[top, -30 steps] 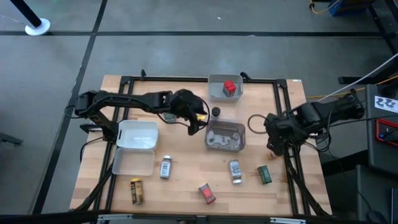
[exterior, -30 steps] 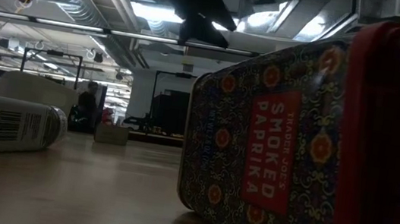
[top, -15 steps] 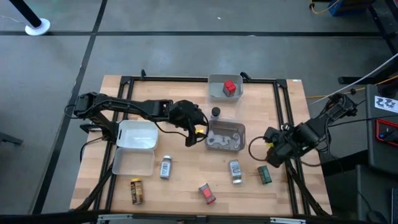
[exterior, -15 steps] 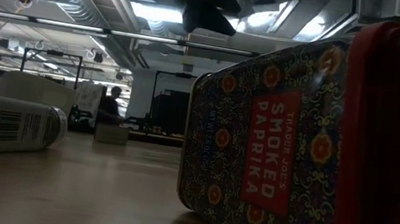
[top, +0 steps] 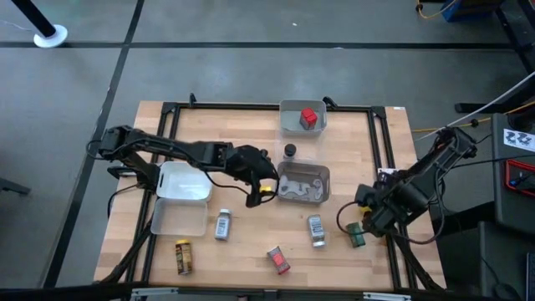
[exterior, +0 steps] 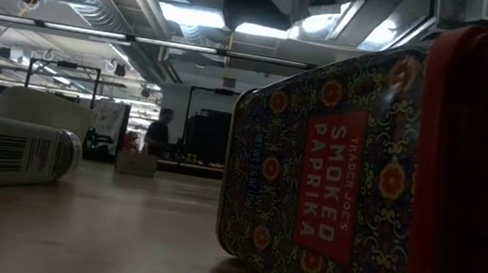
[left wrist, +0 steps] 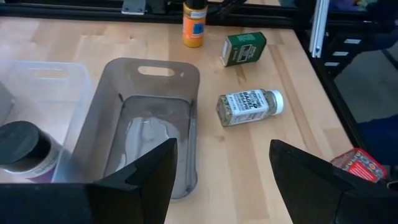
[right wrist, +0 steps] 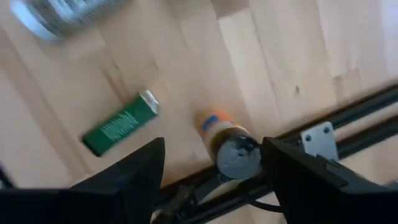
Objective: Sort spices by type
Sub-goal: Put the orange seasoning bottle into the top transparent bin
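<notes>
Near edge: you have a yellow-and-dark spice jar [top: 183, 257] lying at the table's front left and a red patterned smoked-paprika tin [top: 278, 260] at front centre, both unsorted. That tin fills the low view.
Front row: two silver-grey labelled jars lie on the wood, one [top: 222, 224] beside the trays on the left, one [top: 315, 229] below the grey tray. A flat green tin [top: 356, 235] lies just right of the second.
Right gripper: your right gripper [top: 368, 224] hangs over the table's right edge beside the green tin, fingers apart and empty. Judged, it is placed to pick there. Its wrist view also shows a small orange-brown jar [right wrist: 225, 144] near the rail.
Left gripper: your left gripper [top: 257, 191] hovers just left of the smoky grey plastic tray [top: 324, 173], jaws spread, nothing held.
Middle: that tray looks empty, likely waiting for one type. A small dark round jar [top: 289, 151] stands just behind it.
Left side: two frosted clear plastic trays [top: 185, 182] sit touching, apparently empty.
Far edge: a red box [top: 308, 117] already lies in the small grey bin [top: 290, 119], seemingly the red type's place.
</notes>
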`<state>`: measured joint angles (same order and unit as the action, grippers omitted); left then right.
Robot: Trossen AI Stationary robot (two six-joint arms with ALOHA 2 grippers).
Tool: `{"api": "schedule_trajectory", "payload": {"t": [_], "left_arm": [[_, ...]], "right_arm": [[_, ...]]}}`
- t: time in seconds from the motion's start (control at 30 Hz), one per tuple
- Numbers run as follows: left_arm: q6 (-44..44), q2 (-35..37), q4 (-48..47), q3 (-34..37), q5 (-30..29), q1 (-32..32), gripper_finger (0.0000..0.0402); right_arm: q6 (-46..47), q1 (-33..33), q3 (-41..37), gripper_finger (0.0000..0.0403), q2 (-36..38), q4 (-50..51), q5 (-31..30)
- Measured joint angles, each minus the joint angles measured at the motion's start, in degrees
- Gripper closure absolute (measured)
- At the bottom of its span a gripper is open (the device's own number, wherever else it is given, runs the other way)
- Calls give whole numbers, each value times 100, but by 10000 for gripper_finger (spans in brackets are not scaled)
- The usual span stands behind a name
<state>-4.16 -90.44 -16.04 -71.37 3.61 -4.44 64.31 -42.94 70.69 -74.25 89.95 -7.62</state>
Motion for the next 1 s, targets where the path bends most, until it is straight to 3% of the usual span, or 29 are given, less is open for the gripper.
{"api": "schedule_trajectory", "payload": {"t": [0.33,1.0], "left_arm": [[-35,-3,0,-4,-40,-129,162],[-173,-3,3,-4,-152,-125,162]], "right_arm": [[-4,15,-1052,133,464,-5,565],[-10,17,-2116,133,1353,-857,577]]}}
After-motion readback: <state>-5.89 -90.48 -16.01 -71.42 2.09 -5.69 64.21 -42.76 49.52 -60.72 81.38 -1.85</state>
